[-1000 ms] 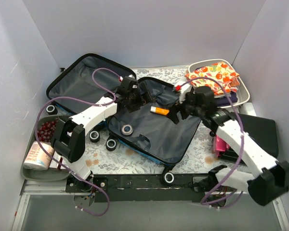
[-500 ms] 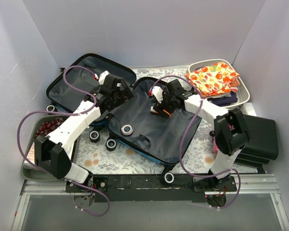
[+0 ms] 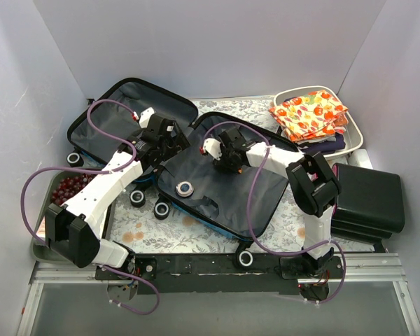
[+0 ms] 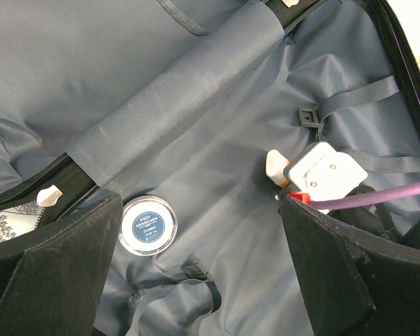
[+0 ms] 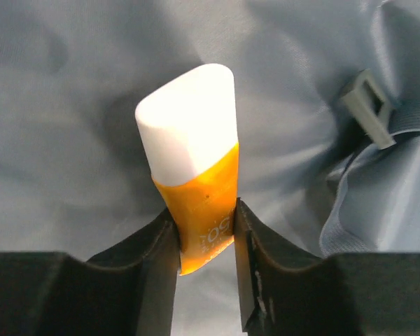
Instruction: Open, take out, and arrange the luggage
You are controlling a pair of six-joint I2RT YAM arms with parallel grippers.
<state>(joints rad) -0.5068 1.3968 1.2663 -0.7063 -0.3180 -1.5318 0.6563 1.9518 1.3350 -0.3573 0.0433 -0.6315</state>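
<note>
- Luggage (image 3: 266, 196) lay open flat in the middle of the table (image 3: 161, 231), lid half toward the far-left corner.
- Round tin (image 4: 148, 224) sat on the lining of the nearer half.
- Right tool (image 5: 206, 222) pinched an orange, white-capped tube (image 5: 196, 161) over that lining.
- Left tool (image 4: 196, 245) gaped fully, empty, over the hinge.

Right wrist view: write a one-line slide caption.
Right gripper pinches an orange, white-capped tube over the suitcase's grey lining.

We see pale plain walls (image 3: 210, 42) on three sides; floral-patterned tabletop (image 3: 175, 234); soft even light, faint shadows.
</note>
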